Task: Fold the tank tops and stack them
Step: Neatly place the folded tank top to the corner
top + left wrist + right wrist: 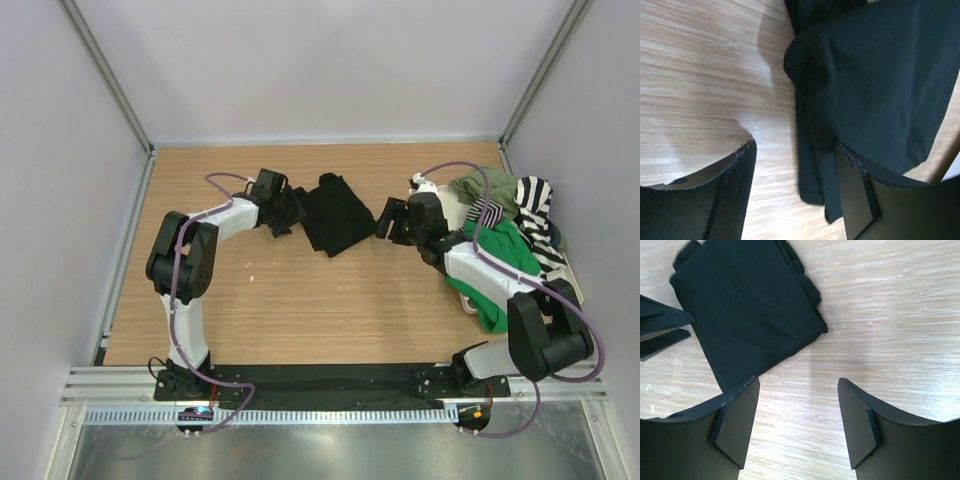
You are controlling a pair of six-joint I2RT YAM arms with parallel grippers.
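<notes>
Black tank top (338, 215) lies folded into a compact rectangle mid-worktop (300, 320), toward the far side, turned at an angle, between the two arms. Left fingers (732, 195) are spread, low at the top's left edge. In the left wrist view one finger is over bare wood and the other over black cloth, with the bunched folded edge in the gap. Wood shows between that edge and the finger on the wood side, so no pinch. Right fingers (737, 425) are spread too, over bare wood just beside the top's right corner, with nothing between them and not touching cloth. The other tank tops are in a loose unfolded heap at the worktop's right side, under and beside the right arm. Olive tank top (487, 190) is at the far end, striped tank top (538, 205) by the right wall, and green tank top (497, 262) nearest, partly hidden by the arm. The heap sits apart from the black one.
</notes>
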